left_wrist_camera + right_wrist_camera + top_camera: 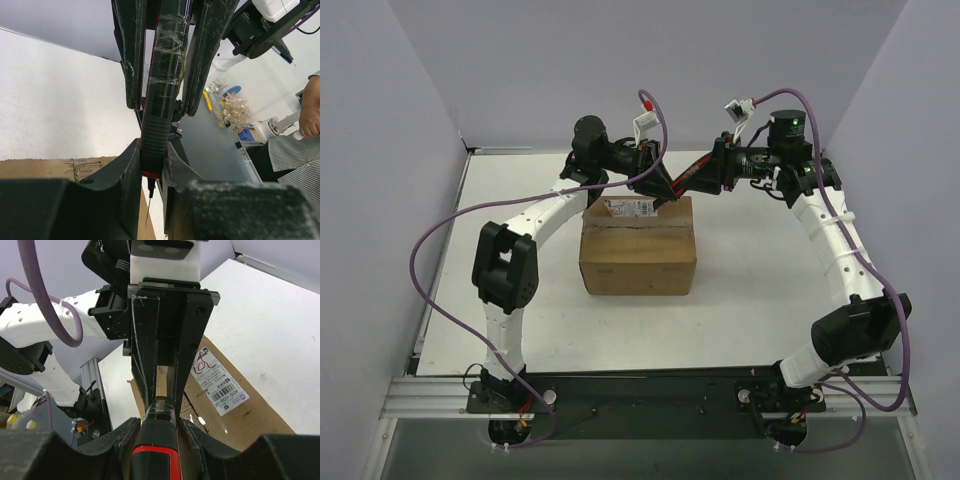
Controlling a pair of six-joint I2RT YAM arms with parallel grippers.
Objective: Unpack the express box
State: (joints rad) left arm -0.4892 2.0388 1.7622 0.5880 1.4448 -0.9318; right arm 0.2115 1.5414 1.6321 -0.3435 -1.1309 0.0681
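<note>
Brown cardboard box in the middle of the tabletop, upright, all flaps down and shut. Strip of tape across the top near the far edge, not yet cut. White label stuck flat on the top, at the far side.

On the label: a barcode, below it some digits that seem to read "900-059", and a red handwritten scribble above. Rest of the print too small to read. No brand name to be seen on the cardboard.

Above the far edge of the box, a thin black cutter with a red ring and a fine, needle-like tip. Left claw closed on its ribbed lower part, just behind the tip. Right claw still part open around the same cutter further up the handle. So held by the left claw only, tip just above the cardboard, not touching as far as can be judged.

Probably the step of preparing to open: passing or settling the cutter between the two claws. Next, need to close the right claw, release the left, lower the tip onto the tape line and draw it along, shallow, without pushing the box away.
</note>
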